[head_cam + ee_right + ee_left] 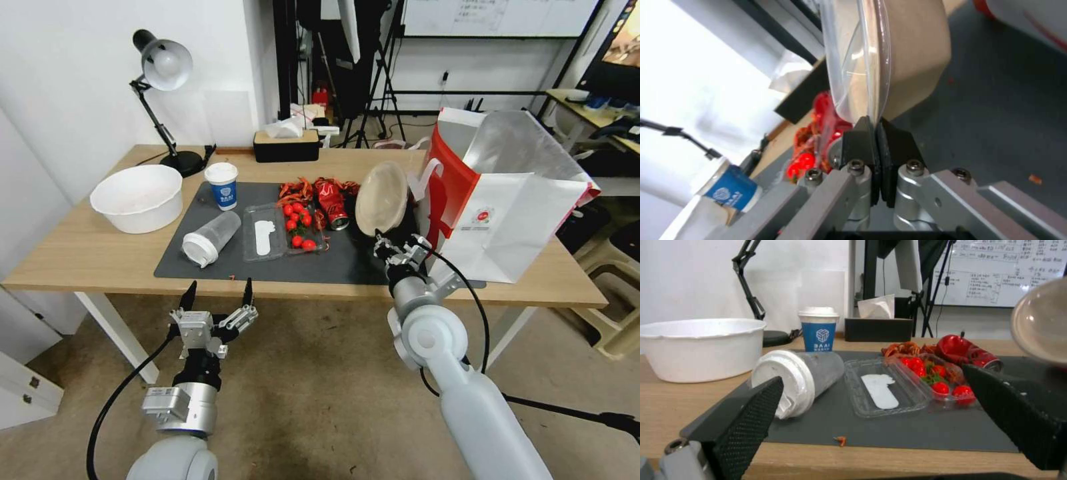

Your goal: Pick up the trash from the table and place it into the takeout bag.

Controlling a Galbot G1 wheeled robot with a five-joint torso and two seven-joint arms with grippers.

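Note:
My right gripper (pixel 381 238) is shut on the rim of the beige round bowl (pixel 381 197), holding it tilted on edge above the dark mat, just left of the takeout bag (pixel 510 200). In the right wrist view the fingers (pixel 862 140) pinch the bowl's (pixel 911 53) rim. On the mat lie a crushed red can (pixel 333 202), a clear white-lidded cup (pixel 211 238) on its side and a white blue-logo paper cup (pixel 222 185) standing upright. My left gripper (pixel 219 295) hangs open in front of the table's near edge, its fingertips (pixel 751 413) spread wide.
A clear plastic tray with cherry tomatoes (pixel 283 230) lies mid-mat, red scraps (pixel 297 190) behind it. A large white bowl (pixel 137 197) and a desk lamp (pixel 163 100) stand at the table's left, a black tissue box (pixel 287 145) at the back. The table (pixel 80 247) has bare wood at front left.

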